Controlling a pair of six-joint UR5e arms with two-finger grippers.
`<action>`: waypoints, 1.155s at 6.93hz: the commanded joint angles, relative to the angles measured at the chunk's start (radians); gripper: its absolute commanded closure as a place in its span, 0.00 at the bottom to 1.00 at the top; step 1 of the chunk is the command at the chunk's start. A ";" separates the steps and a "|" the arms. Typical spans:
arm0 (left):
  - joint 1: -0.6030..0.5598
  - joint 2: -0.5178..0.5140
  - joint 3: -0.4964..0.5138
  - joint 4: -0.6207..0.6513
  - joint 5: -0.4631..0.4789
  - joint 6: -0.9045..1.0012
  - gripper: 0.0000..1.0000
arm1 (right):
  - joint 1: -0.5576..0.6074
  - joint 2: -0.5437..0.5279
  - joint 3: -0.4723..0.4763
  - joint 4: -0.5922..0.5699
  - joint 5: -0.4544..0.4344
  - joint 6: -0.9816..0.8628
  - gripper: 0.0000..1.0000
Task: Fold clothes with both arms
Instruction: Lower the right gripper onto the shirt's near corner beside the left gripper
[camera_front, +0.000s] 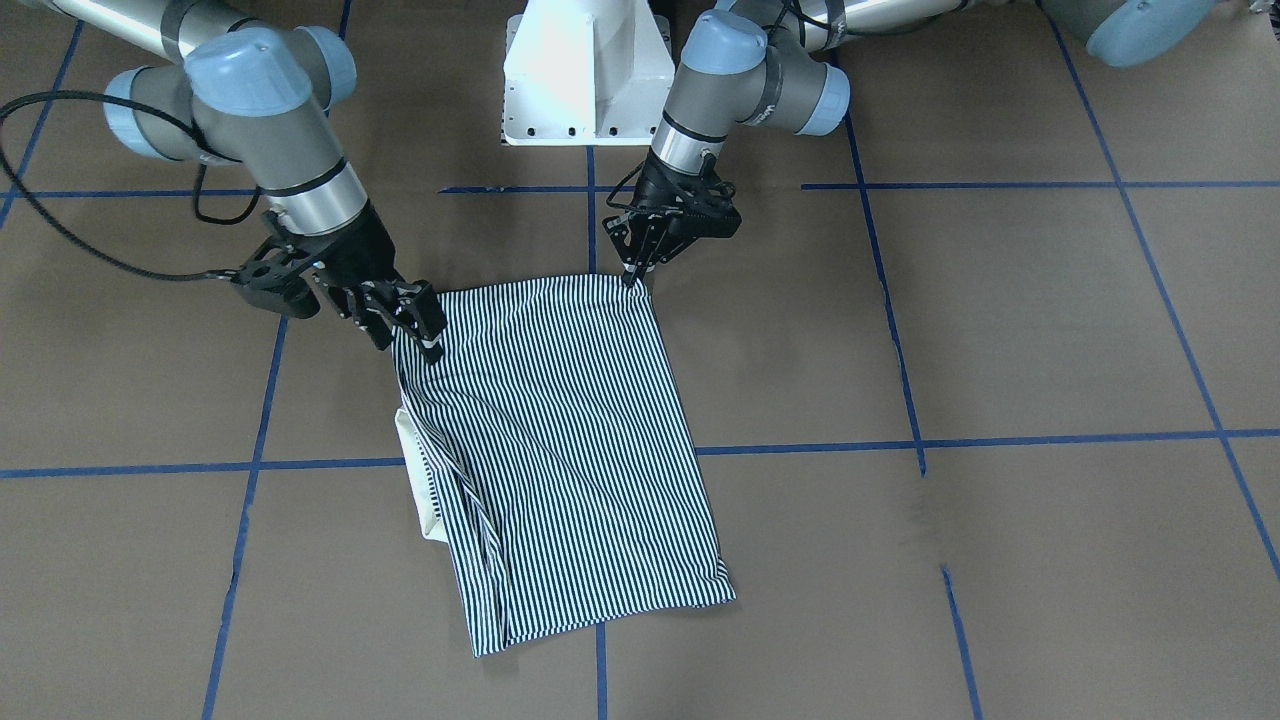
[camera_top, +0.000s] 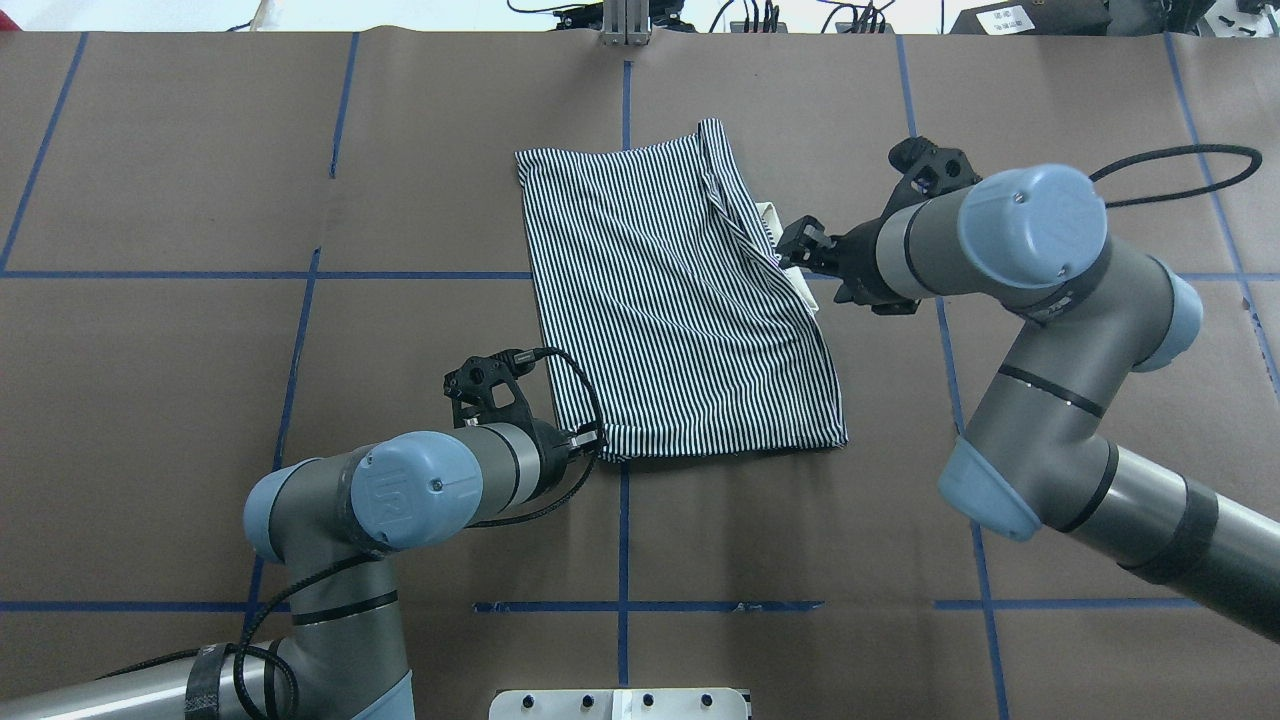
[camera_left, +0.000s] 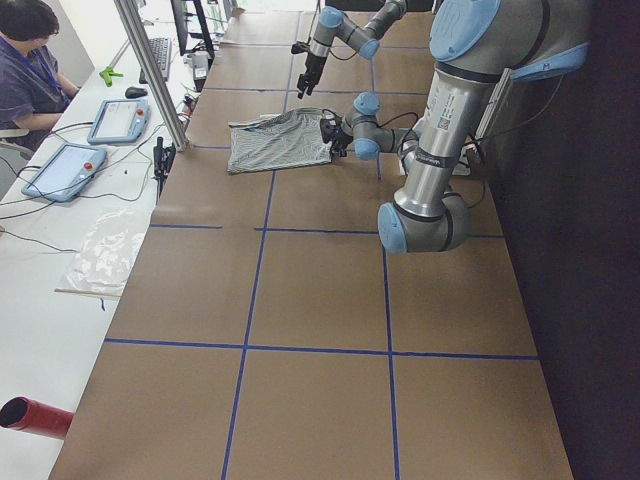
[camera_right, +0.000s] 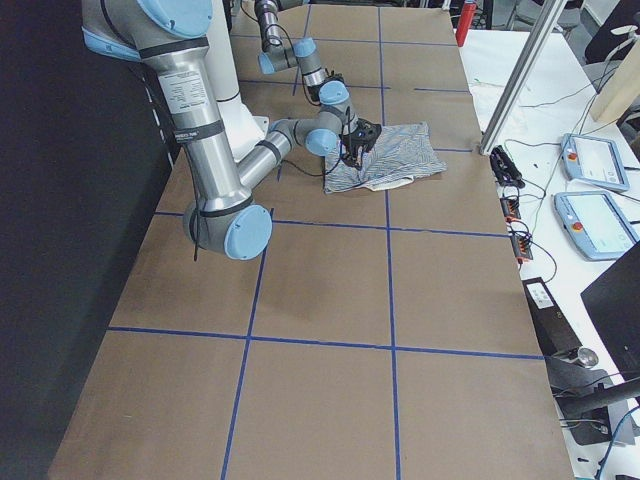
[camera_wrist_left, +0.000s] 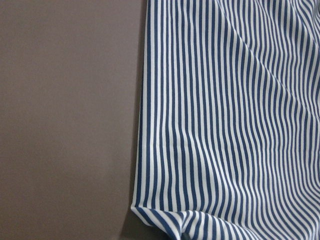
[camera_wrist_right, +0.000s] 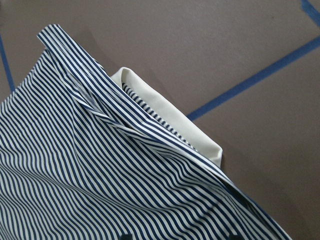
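Note:
The navy-and-white striped shirt (camera_front: 570, 430) lies folded into a rough rectangle on the brown table, and its cream collar (camera_front: 415, 480) pokes out along one long edge. In the overhead view the shirt (camera_top: 680, 310) sits at centre, with the collar (camera_top: 775, 215) on its right side. My left gripper (camera_front: 632, 278) is pinched shut on the shirt's near-left corner (camera_top: 592, 447), which curls up in the left wrist view (camera_wrist_left: 175, 227). My right gripper (camera_front: 410, 340) is at the collar-side edge (camera_top: 785, 255), with its fingers apart over the cloth (camera_wrist_right: 100, 165).
The white pedestal base (camera_front: 585, 75) stands behind the shirt. Blue tape lines (camera_top: 300, 275) grid the brown table. A black cable loop (camera_top: 1170, 170) hangs from my right gripper. A person (camera_left: 30, 60) sits at a side bench with tablets (camera_left: 65, 170).

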 joint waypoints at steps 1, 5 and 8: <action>-0.004 0.002 -0.014 0.001 0.044 0.006 1.00 | -0.083 -0.002 -0.013 -0.030 -0.040 0.031 0.30; -0.001 0.004 -0.020 0.002 0.066 0.006 1.00 | -0.112 0.003 -0.030 -0.079 -0.042 0.031 0.37; -0.001 0.002 -0.020 0.002 0.067 0.006 1.00 | -0.125 0.011 -0.056 -0.076 -0.045 0.030 0.37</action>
